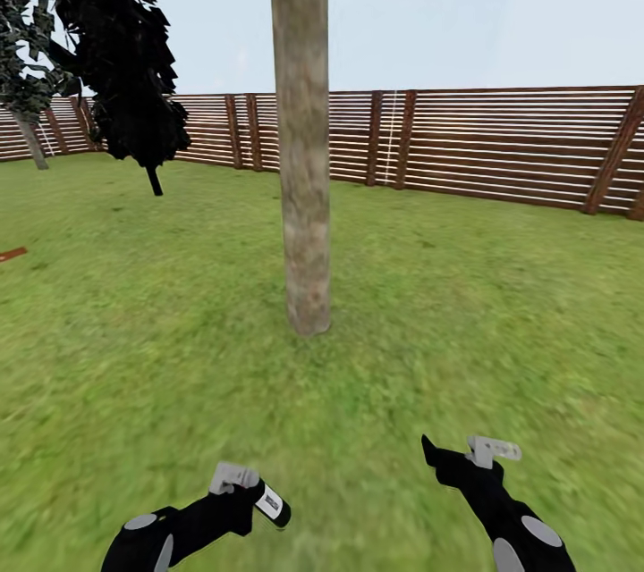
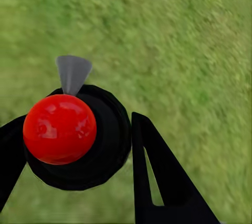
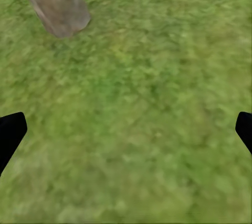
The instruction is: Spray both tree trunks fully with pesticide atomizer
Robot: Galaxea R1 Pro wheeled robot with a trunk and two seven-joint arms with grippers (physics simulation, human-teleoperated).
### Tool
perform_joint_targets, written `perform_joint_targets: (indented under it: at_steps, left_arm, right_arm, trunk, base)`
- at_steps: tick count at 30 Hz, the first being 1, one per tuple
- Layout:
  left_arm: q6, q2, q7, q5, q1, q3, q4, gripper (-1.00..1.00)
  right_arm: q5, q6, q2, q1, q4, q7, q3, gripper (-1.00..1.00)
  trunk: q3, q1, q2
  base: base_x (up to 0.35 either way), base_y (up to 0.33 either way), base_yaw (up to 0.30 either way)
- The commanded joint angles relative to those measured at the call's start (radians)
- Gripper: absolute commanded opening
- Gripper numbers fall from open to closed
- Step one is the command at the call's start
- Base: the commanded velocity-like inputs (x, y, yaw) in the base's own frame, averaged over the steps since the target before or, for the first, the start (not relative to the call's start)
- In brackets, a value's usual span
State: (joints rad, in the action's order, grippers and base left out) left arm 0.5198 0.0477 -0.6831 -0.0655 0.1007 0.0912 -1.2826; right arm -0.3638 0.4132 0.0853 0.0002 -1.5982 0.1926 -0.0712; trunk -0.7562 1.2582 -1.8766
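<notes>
A: Why is the robot stopped on the lawn [image 1: 134,331] facing that tree trunk [image 1: 300,152]?

B: My guess is it wants the bark square ahead. The thick mottled column stands upright in the middle of the head view, some way off, with the slatted fence [image 1: 501,143] behind it. A dark bush [image 1: 125,54] sits to the left, and I see no white specks on the bark, so I judge spraying hasn't begun.

A: And the arms, low and apart?

B: The right hand [image 3: 126,127] is empty; its fingers stand wide apart over bare grass, with the trunk's foot ahead of it. It looks simply parked out of the way.

A: Where's the pesticide atomizer [image 1: 271,505]?

B: In the left hand [image 1: 243,484], whose fingers are closed around it. The bottle lies tilted, low in front of the robot. The left wrist camera looks down on its round red top [image 2: 59,128], black fingers flanking it. It probably needs raising and aiming at the trunk.
</notes>
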Motion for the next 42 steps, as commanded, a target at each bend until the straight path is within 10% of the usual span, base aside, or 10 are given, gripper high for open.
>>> perform_joint_targets:
  at_steps: [1, 42]
  left_arm:
    - [0.005, 0.001, -0.006, -0.008, 0.001, 0.003, -0.001, -1.0]
    - [0.005, 0.001, -0.009, -0.005, 0.001, 0.002, -0.002, -1.0]
  right_arm:
    - [-0.01, 0.002, 0.002, 0.0, -0.002, 0.01, -0.002, 1.0]
    - [-0.009, 0.001, 0.002, 0.0, -0.002, 0.01, -0.013, 1.0]
  trunk:
    - [-0.001, 0.001, 0.0]
    - [-0.001, 0.001, 0.0]
  base:
    - [0.342, 0.0, 0.0]
    - [0.256, 0.0, 0.055]
